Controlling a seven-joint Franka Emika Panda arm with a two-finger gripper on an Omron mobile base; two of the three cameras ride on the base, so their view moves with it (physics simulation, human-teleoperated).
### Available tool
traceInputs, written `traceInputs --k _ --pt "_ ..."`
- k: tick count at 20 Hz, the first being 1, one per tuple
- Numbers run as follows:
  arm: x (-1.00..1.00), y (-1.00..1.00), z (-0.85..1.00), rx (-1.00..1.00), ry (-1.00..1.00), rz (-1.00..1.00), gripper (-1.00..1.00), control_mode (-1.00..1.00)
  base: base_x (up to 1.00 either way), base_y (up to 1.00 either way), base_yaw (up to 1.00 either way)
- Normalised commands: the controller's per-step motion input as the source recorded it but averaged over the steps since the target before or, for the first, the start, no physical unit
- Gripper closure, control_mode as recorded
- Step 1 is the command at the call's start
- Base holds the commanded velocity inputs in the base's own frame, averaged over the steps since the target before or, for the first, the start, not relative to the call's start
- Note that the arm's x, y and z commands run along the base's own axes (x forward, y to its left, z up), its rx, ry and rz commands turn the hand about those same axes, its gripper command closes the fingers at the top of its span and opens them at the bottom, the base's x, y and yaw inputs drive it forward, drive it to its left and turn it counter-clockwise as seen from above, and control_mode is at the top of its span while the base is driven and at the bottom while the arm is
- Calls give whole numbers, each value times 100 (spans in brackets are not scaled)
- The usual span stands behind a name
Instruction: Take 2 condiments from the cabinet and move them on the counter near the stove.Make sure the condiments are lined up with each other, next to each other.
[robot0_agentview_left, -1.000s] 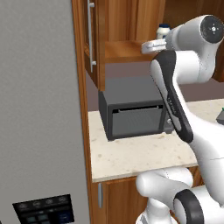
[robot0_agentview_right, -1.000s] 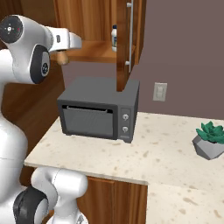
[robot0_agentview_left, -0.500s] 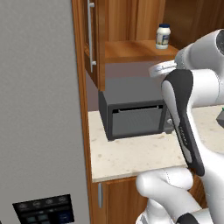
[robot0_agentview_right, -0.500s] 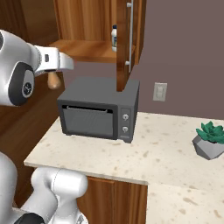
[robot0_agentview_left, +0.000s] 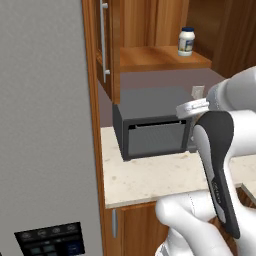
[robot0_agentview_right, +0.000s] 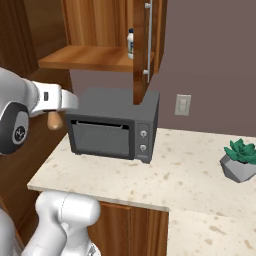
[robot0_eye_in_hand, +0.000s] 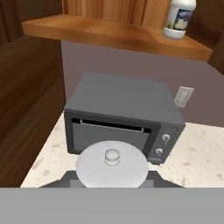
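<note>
In right base view, gripper (robot0_agentview_right: 54, 119) grips shaker (robot0_agentview_right: 54, 120).

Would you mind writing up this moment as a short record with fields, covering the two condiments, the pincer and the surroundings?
pincer: shut on the shaker, in front of the microwave
shaker: tan-brown body showing under the hand, whitish top facing the hand camera
jar: white with dark blue lid, upright on the cabinet shelf
cabinet door: open
counter: beige stone, carrying the microwave and a potted plant
refrigerator: grey, at left
</note>
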Motion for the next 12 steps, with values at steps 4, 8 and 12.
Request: traceInputs --k 4,8,12 --pt "-3 0 -41 -4 11 0 100 -100 0 0 0" --pt "-3 0 -11 -1 10 0 100 -100 0 0 0" --pt "0 0 0 0 0 0 100 100 -68 15 0"
